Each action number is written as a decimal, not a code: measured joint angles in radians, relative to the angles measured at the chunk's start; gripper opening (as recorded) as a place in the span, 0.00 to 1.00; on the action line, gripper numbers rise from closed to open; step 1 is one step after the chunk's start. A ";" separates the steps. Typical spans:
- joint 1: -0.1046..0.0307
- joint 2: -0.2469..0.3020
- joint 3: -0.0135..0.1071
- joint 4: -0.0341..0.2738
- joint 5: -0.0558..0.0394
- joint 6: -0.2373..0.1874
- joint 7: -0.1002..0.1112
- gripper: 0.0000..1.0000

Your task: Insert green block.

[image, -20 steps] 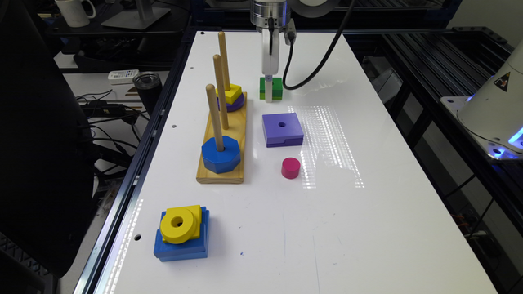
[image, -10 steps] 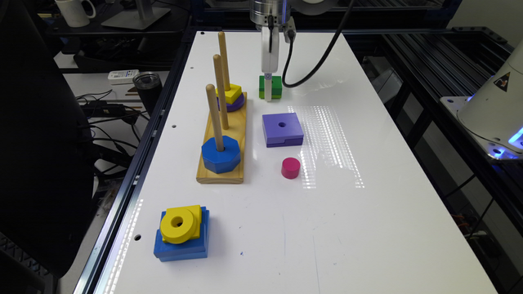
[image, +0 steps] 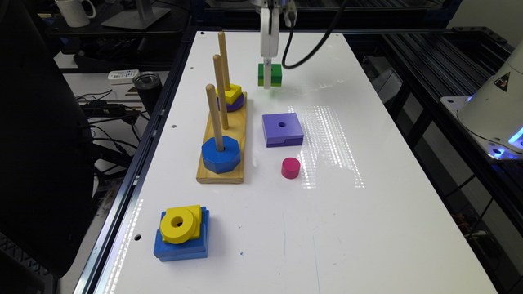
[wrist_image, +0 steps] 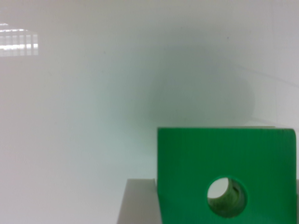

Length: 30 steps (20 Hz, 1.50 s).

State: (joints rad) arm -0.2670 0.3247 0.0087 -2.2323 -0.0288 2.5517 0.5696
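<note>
The green block (image: 274, 75), dark green over lime green, hangs a little above the white table (image: 367, 228) at its far end, casting a faint shadow below. My gripper (image: 267, 84) comes straight down over it and is shut on it, one white finger crossing its front face. In the wrist view the green block (wrist_image: 196, 168) shows close up, with its centre hole (wrist_image: 227, 196) open. To the exterior view's left stands a wooden base (image: 241, 134) with three upright pegs; the middle peg (image: 219, 90) is bare.
A blue octagon (image: 220, 154) sits on the near peg, and a yellow square (image: 233, 92) over a purple piece on the far peg. A purple square block (image: 282, 128) and a pink cylinder (image: 290, 168) lie beside the base. Near the front, a yellow ring rests on a yellow square, on a blue square (image: 179, 245).
The gripper has risen with the green block, which was on the table a second ago and now hangs above it.
</note>
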 joint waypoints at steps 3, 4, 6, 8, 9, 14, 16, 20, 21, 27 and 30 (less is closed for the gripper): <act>0.000 -0.034 0.001 -0.001 0.0001 -0.032 0.000 0.00; 0.000 -0.045 0.001 -0.001 0.0002 -0.043 0.000 0.00; 0.000 -0.070 0.002 -0.001 0.0003 -0.068 0.000 0.00; 0.000 -0.094 0.002 -0.001 0.0004 -0.090 0.000 0.00; 0.000 -0.108 0.002 -0.001 0.0005 -0.104 0.000 0.00; 0.000 -0.165 0.004 -0.001 0.0008 -0.155 0.000 0.00; 0.000 -0.190 0.004 -0.001 0.0009 -0.178 0.000 0.00; 0.000 -0.234 0.005 0.001 0.0012 -0.217 0.000 0.00; 0.000 -0.243 0.005 0.002 0.0012 -0.225 0.000 0.00; 0.000 -0.291 0.006 0.012 0.0018 -0.274 0.000 0.00; 0.000 -0.306 0.007 0.022 0.0020 -0.297 0.000 0.00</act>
State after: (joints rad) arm -0.2671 0.0182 0.0152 -2.2102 -0.0268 2.2544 0.5697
